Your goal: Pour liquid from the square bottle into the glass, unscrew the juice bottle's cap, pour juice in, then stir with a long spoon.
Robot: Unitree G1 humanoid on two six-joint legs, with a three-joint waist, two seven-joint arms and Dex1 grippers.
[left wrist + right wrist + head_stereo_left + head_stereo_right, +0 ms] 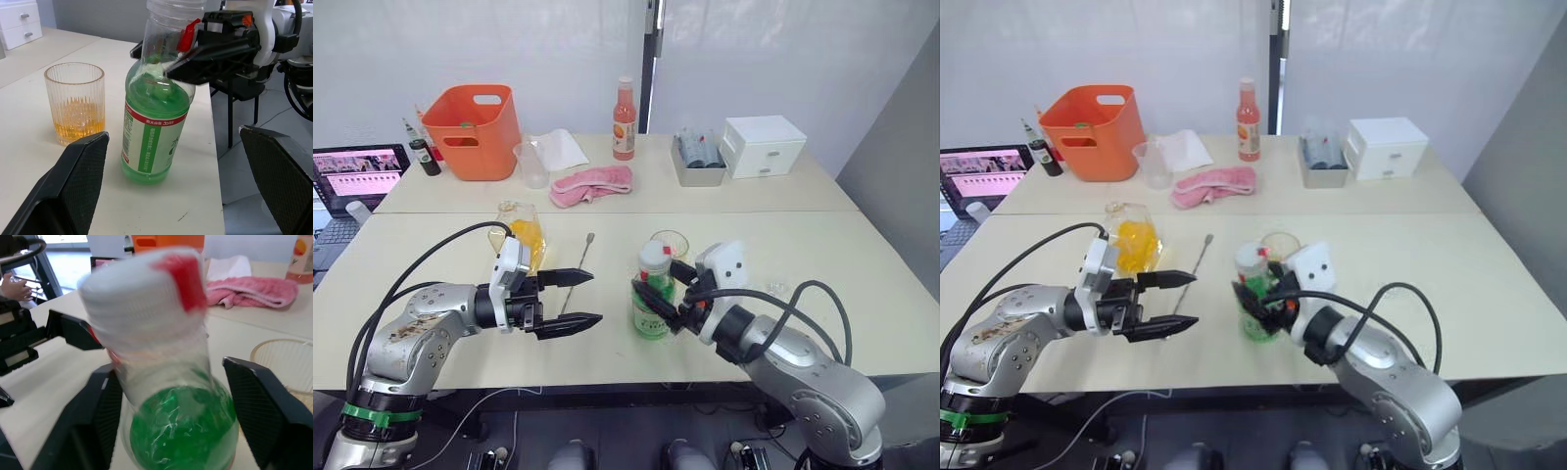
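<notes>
The juice bottle (652, 305) stands upright near the table's front edge, holding green juice (156, 103), its white cap (146, 308) with a red tab screwed on. My right gripper (666, 290) is open around the bottle's shoulder, one finger on each side. My left gripper (594, 297) hangs open to the bottle's left, level with it and apart from it. Just behind the bottle stands the glass (75, 103) with a little yellow-orange liquid (78, 126) at its bottom. The square bottle (521, 233) stands behind my left gripper. The long spoon (578, 266) lies flat between the square bottle and the glass.
On the back table stand an orange bucket (470, 132), a cloudy measuring cup (532, 164), a pink cloth (592, 184), a tall orange-red bottle (625, 119), a grey tray (698, 162) and a white drawer box (764, 145). A laptop (357, 176) sits far left.
</notes>
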